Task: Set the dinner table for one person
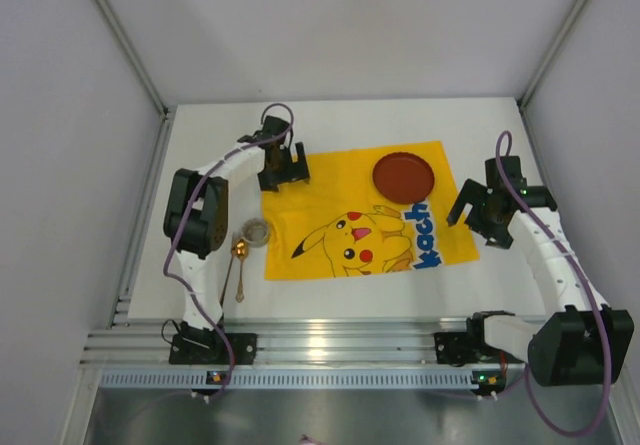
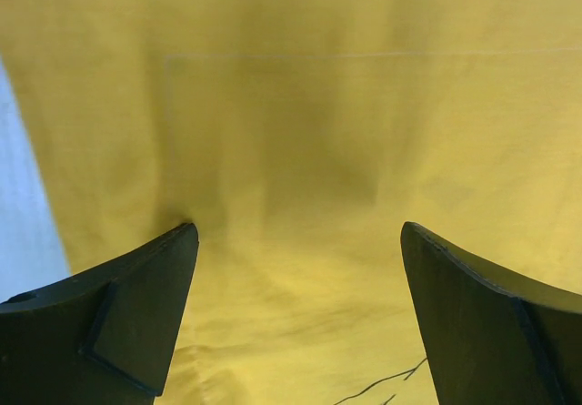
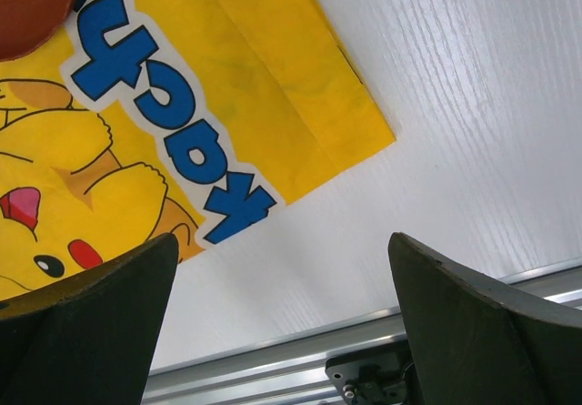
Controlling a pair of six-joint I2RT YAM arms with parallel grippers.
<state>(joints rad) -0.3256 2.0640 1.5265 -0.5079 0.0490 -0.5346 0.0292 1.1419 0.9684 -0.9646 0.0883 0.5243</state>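
The white worktop (image 1: 400, 120) runs between grey side walls, with a ribbed rail (image 1: 330, 345) along its near edge. A yellow mat (image 1: 330, 180) with a Pikachu print lies on its middle. A red-brown plate (image 1: 403, 175) sits on the mat's far right part. Just off the mat's left edge stands a small cup (image 1: 256, 231), and a spoon (image 1: 233, 270) lies on the worktop beside it, bowl end near the cup, handle towards the rail.

The left gripper (image 1: 283, 170) is at the mat's far left corner, fingers spread wide, nothing between them. Its wrist view shows plain yellow cloth close below, and whether the tips touch it cannot be told.

The right gripper (image 1: 480, 215) is over bare worktop just right of the mat — jaws also wide apart and empty, with the mat's near right corner ahead of them.
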